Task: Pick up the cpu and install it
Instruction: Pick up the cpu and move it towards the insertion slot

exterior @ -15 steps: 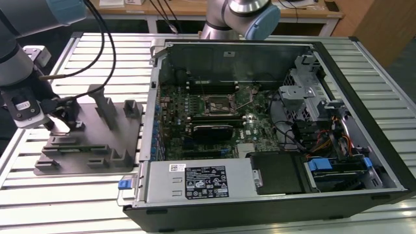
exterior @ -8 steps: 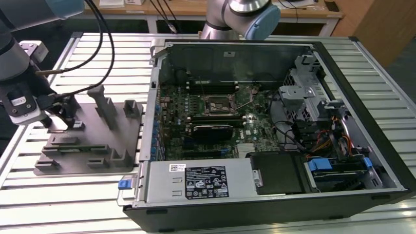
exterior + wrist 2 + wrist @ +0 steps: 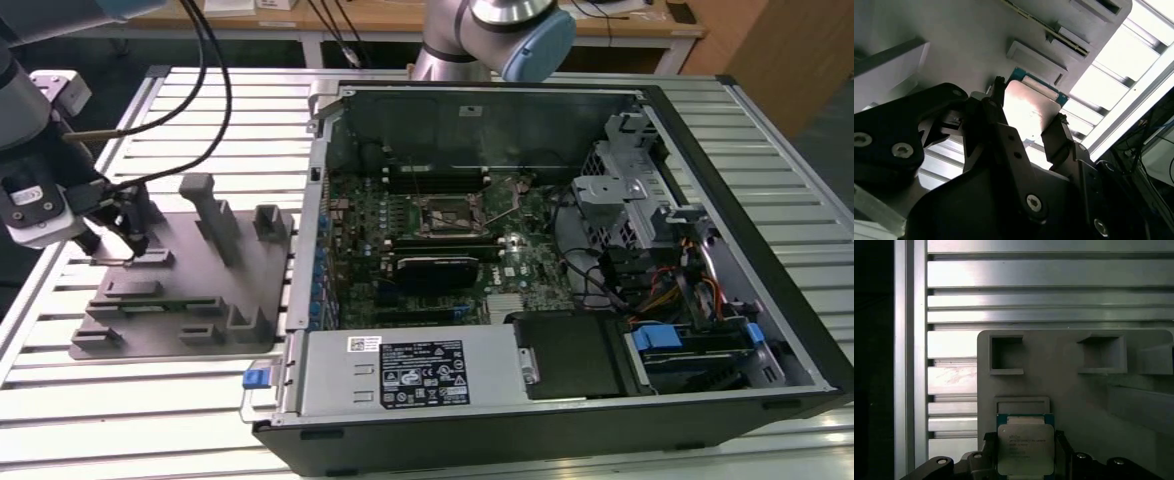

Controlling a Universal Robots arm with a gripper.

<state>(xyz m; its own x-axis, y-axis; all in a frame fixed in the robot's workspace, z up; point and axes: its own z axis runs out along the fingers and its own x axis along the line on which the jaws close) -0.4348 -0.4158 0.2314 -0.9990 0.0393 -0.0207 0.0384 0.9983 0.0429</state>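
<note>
Cpu (image 3: 1025, 447) sits squarely between our claw (image 3: 1026, 117)'s fingers (image 3: 1056, 132) above the grey tray (image 3: 1069, 390); they are pinching it.

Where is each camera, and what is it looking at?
Exterior view: off the arm, up high, looking down on the open computer case and grey tray; arm and pincer at the exterior view's left.
First wrist view: on the wrist, looking straight down at cpu and tray; pincer shows.
Second wrist view: on the wrist, looking aslant past the pincer at the cpu.
Both wrist views share cpu, pincer, tray.
</note>
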